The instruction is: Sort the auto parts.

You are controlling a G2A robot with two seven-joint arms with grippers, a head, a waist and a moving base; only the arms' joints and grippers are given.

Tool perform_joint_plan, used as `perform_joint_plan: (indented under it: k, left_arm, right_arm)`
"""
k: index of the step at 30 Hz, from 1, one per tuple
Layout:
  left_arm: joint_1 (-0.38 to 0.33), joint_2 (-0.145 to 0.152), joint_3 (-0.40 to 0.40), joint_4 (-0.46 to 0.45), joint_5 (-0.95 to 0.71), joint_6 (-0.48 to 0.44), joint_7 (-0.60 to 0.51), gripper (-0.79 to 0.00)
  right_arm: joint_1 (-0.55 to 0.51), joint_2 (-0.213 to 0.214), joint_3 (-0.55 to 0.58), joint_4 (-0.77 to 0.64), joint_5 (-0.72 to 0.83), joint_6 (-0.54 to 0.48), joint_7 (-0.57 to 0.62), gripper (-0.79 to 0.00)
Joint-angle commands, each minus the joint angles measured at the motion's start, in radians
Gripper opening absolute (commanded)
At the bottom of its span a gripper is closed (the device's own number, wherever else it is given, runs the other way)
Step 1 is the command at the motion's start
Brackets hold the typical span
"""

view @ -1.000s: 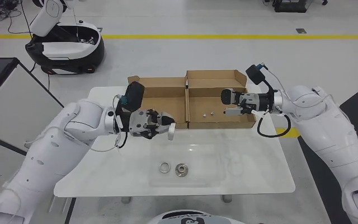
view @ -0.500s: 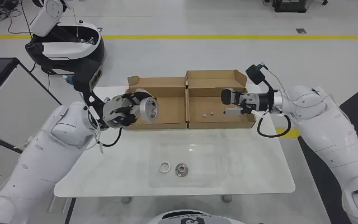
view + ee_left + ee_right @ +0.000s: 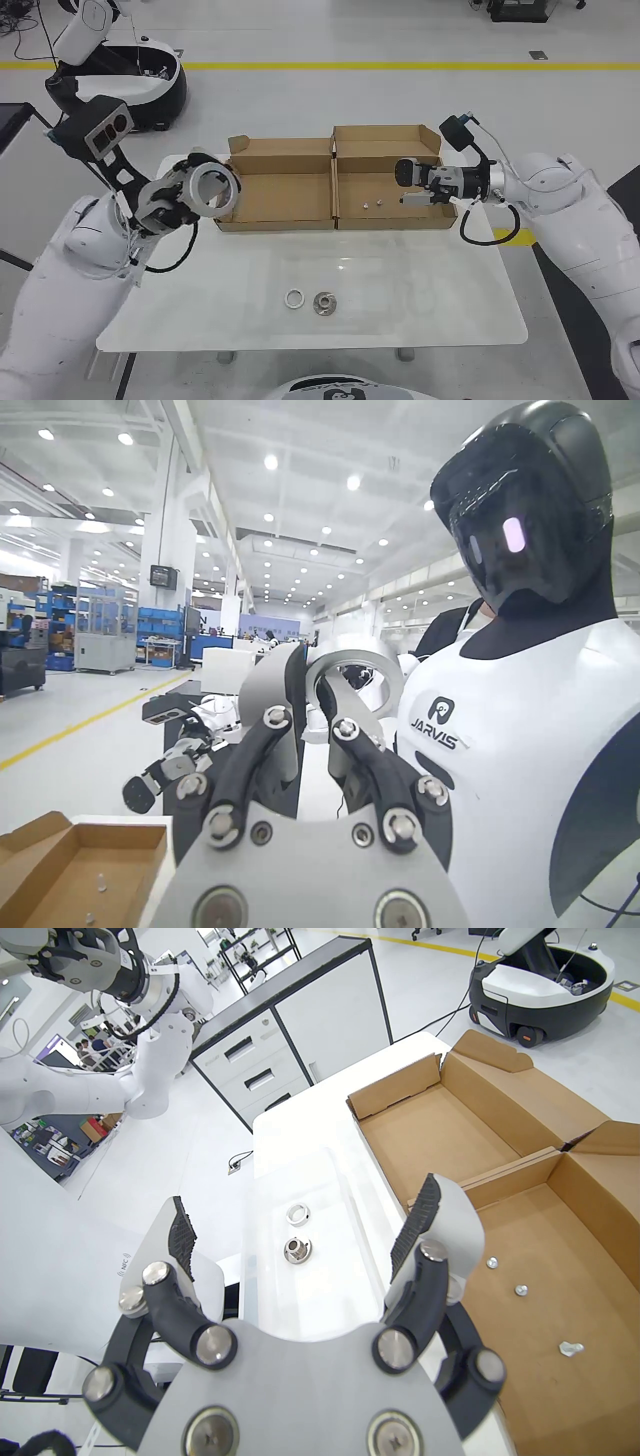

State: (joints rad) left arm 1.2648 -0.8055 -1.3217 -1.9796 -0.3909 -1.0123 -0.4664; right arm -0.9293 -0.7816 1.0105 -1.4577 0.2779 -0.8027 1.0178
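Table (image 3: pixel 450 290) bears hub (image 3: pixel 323 302); left claw (image 3: pixel 311 672) grips large ring (image 3: pixel 360 657).

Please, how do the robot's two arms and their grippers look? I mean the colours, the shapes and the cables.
Both arms have smooth, rounded white shells with black joints. A black cable loops beside each wrist. The left gripper and the right gripper are built alike: a silver-grey plate with round screws, curved black links, and white fingers lined with black ribbed pads.
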Motion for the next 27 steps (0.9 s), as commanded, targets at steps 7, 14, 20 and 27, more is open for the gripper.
perform_joint_plan:
  k: [7, 14, 20, 27]
  left_arm:
    - [0.048, -0.032, -0.106, 0.033, -0.161, 0.0, -0.292, -0.785]
    - [0.096, -0.065, -0.157, 0.056, -0.122, 0.0, -0.342, -0.785]
    - [0.099, -0.08, -0.165, 0.066, -0.153, 0.0, -0.342, -0.785]
    - [0.092, -0.114, -0.188, 0.058, -0.315, 0.0, -0.342, -0.785]
  right_arm:
    - [0.0, 0.0, 0.0, 0.0, 0.0, 0.0, 0.0, 0.0]
    - [0.0, 0.0, 0.0, 0.0, 0.0, 0.0, 0.0, 0.0]
    - [0.0, 0.0, 0.0, 0.0, 0.0, 0.0, 0.0, 0.0]
    - [0.0, 0.0, 0.0, 0.0, 0.0, 0.0, 0.0, 0.0]
